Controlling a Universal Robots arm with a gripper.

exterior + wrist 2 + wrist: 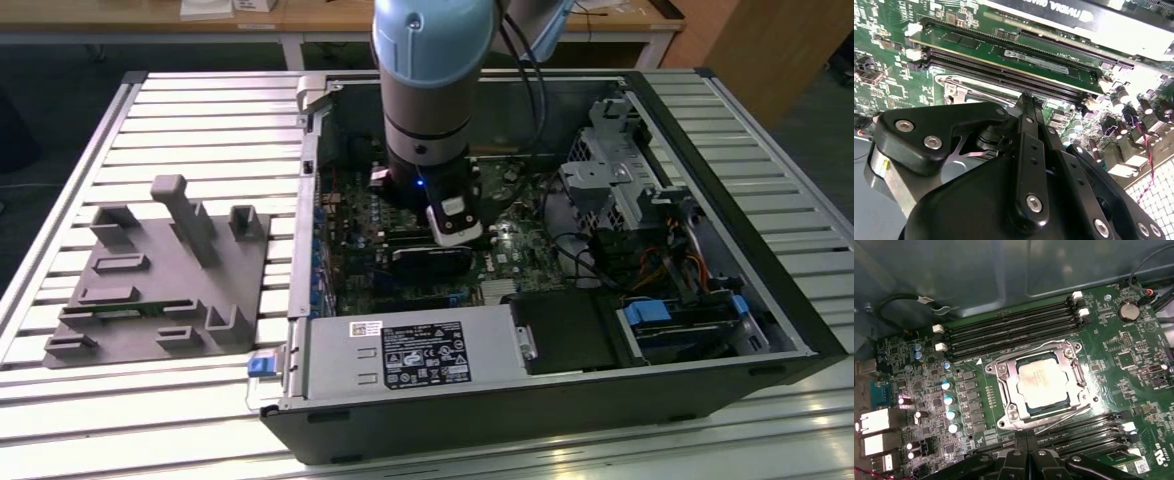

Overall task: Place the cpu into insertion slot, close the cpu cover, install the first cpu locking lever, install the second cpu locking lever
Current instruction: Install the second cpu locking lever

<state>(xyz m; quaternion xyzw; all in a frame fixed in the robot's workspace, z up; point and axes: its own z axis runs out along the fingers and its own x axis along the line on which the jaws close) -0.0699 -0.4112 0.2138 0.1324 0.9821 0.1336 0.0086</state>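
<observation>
One cpu [1043, 384] seated under cpu cover [1004, 385] | claw [1027, 456] tips in view

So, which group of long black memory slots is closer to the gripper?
The group on the gripper's side of the cpu. The other group lies beyond the socket, near the case wall.

The cpu [1043, 383] lies in the insertion slot [1004, 374], under the cpu cover [1076, 372], between two groups of memory slots [1014, 332].
</observation>
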